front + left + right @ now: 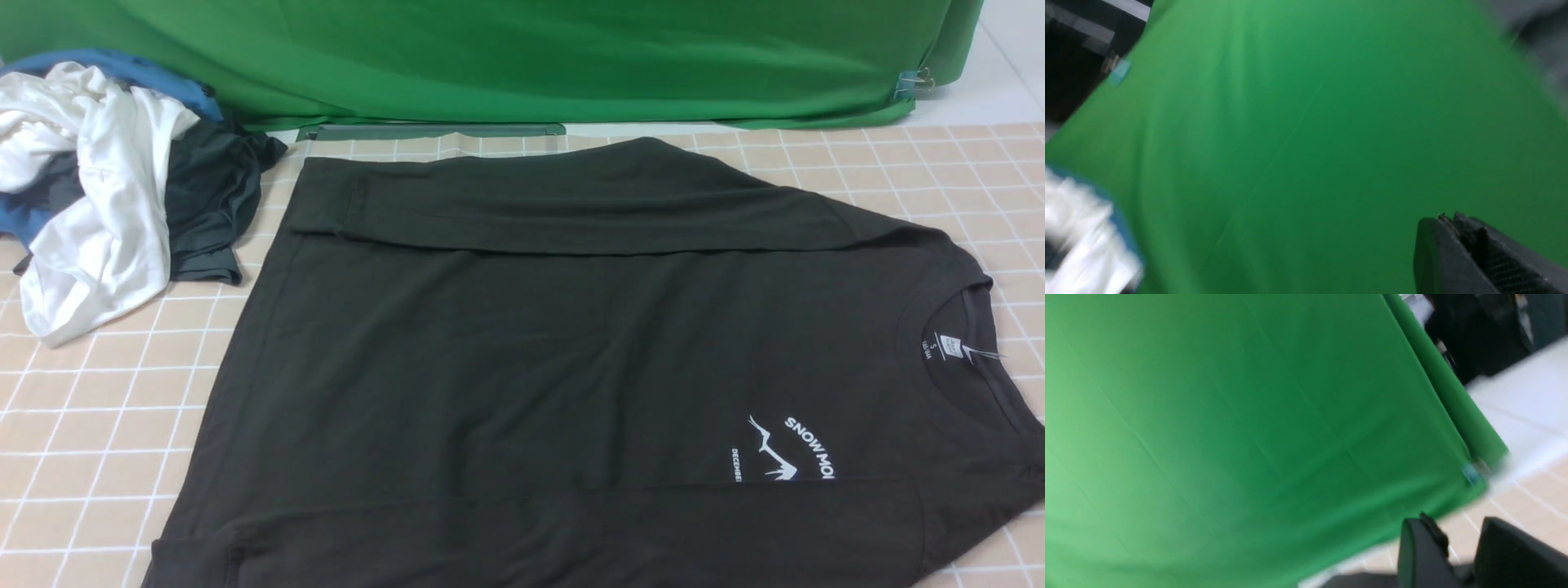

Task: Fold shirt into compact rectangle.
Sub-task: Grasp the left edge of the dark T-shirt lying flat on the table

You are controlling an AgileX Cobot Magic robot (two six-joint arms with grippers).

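The shirt (531, 367) lay flat on the checked table (98, 425), collar to the right. The left gripper (1447, 222) was pressed together, empty; the right gripper (1455, 535) stood apart, empty.

Seen against the green cloth (1306, 122), the left gripper (1447, 220) is matt black. It has two thick, wedge-shaped fingers with blunt rounded tips and only a thin dark seam between them. A few small brownish specks sit at the seam's top. One finger carries a finely cross-hatched grip pad (1502, 265). Just below the cloth's hem, the right gripper (1457, 531) is also plain black and blurred. Its two smooth, chunky fingers have a clear gap between them, and one has a small notched ridge at its tip.
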